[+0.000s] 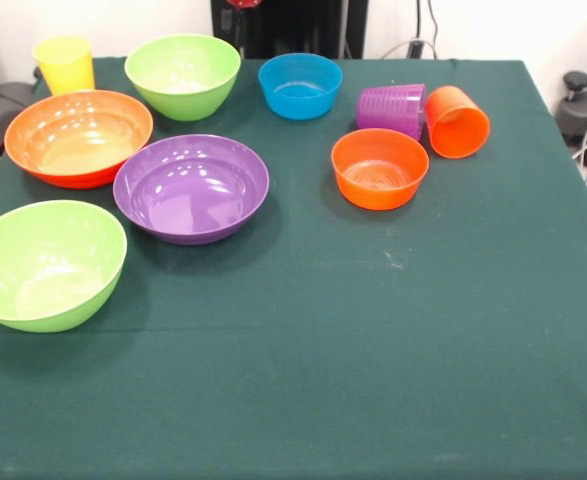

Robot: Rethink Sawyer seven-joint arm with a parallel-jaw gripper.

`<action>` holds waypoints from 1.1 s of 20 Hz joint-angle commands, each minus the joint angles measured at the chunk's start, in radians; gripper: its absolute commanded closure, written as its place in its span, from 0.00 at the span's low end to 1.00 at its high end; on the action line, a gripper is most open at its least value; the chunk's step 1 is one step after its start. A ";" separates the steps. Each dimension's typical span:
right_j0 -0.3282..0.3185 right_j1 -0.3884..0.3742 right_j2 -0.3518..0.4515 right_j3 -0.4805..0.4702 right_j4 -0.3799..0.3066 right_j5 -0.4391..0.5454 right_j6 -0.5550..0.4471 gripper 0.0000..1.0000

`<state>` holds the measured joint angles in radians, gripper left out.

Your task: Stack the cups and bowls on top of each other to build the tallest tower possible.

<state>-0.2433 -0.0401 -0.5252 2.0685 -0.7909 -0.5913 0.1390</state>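
Green table [373, 340] carries everything, nothing stacked yet. Large orange bowl [78, 137], purple bowl [191, 187], two lime bowls [45, 263] [183, 75] crowd left edge. Small blue bowl [300, 85], small orange bowl [379, 168] mid-table. Purple cup [393, 108], orange cup [457, 122] lie tipped, may roll when nudged. Yellow cup [64, 64] upright at far corner. Gripper unseen, fingers cannot be judged.

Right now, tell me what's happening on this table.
Nothing is being handled; no gripper shows. On the green table every bowl sits separately, open side up: two lime green bowls, a big orange bowl, a purple bowl, a blue bowl, a small orange bowl. The yellow cup stands upright; the purple cup and orange cup lie tipped over. No tower is started.
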 commanded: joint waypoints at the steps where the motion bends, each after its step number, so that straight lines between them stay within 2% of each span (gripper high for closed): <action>1: -0.013 0.126 0.073 -0.025 0.024 0.008 0.263 0.00; 10: -0.026 0.158 0.062 -0.034 0.034 -0.017 0.258 0.00; 22: -0.011 0.144 0.079 -0.031 0.036 -0.003 0.258 0.00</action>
<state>-0.2640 0.0016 -0.5713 2.0453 -0.7500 -0.6687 0.1390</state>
